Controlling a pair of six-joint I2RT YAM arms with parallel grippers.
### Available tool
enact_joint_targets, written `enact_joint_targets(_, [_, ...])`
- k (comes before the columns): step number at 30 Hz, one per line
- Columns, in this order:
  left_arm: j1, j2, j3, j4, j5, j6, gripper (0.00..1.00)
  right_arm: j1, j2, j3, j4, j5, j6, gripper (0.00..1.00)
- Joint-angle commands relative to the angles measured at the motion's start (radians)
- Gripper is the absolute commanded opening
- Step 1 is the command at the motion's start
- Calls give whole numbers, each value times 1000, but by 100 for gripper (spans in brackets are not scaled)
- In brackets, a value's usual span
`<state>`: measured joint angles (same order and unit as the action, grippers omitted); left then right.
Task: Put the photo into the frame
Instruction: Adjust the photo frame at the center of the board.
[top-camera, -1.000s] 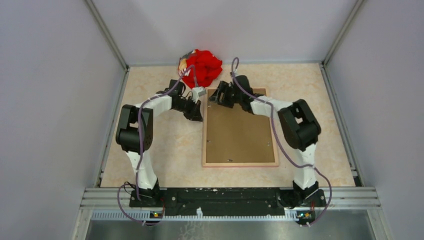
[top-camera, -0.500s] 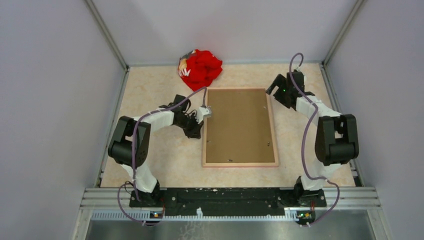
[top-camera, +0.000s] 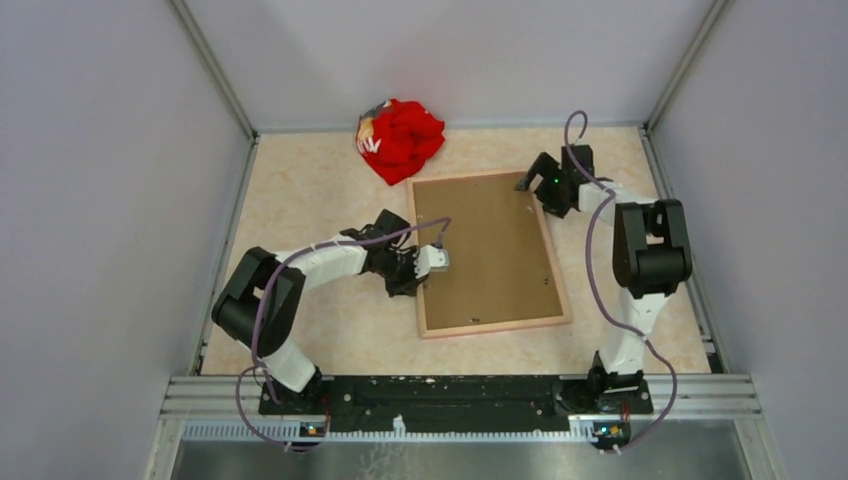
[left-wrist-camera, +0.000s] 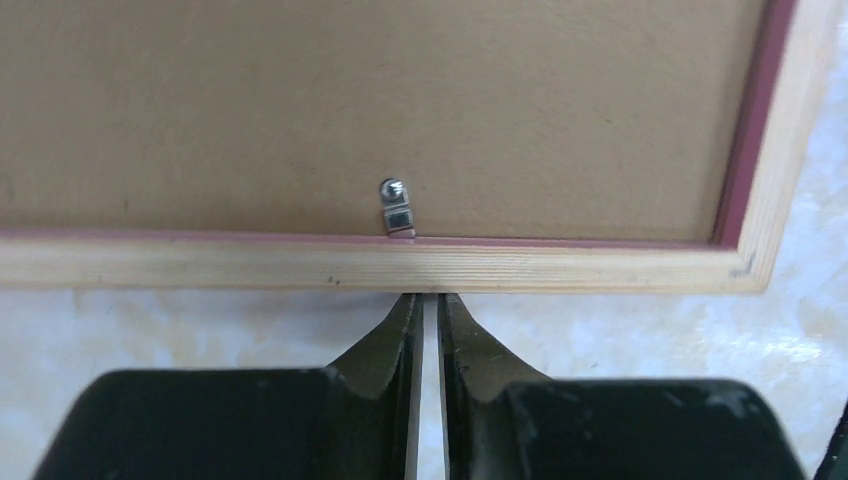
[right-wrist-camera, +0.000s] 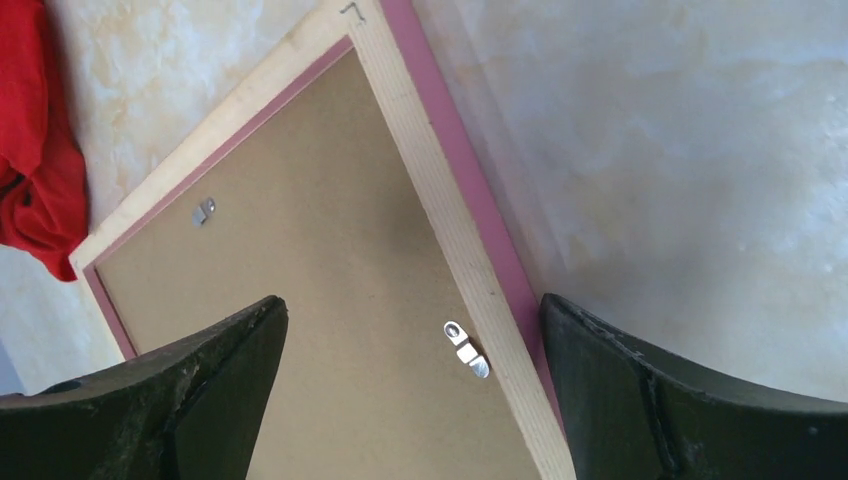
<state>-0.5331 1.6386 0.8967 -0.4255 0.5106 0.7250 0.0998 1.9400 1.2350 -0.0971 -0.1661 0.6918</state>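
The left gripper (left-wrist-camera: 428, 298) has its two fingers (left-wrist-camera: 385, 345) drawn nearly together, only a thin slit between them and nothing seen in it. Their tips sit against the outer side of the frame (top-camera: 495, 327), on its left long rail, in line with one small metal turn clip (left-wrist-camera: 396, 208). The right gripper (right-wrist-camera: 410, 305) is spread wide and holds nothing. It hangs above the far right corner of the frame, where two more clips (right-wrist-camera: 467, 348) show on the back, one on the right rail and one on the far rail. There is one frame, and it lies flat on the table (top-camera: 320, 200) between the two arms, back side up. Light wood rails surround the brown hardboard backing (top-camera: 490, 250), and a pink lip shows along the inner edge and the outer right side. Its long axis runs near to far but is skewed (not by much), so the far end leans left and the near end swings right. One red cloth bundle (top-camera: 400, 135) lies on the table at the far wall, just beyond the frame's far left corner, and whether the two touch cannot be told from above.
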Motion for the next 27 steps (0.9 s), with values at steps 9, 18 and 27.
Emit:
enact_joint_targets(9, [-283,63,50,-23,74,28,16,248,99,129,-9,-113,47,94])
enact_joint_targets(18, [-300,123,117,36,49,-66,16,431,224,359,-96,-229,-13,93])
enact_joint_targets(27, [-251,15,116,-98,52,-80,54,409,141,505,-280,-111,-107,97])
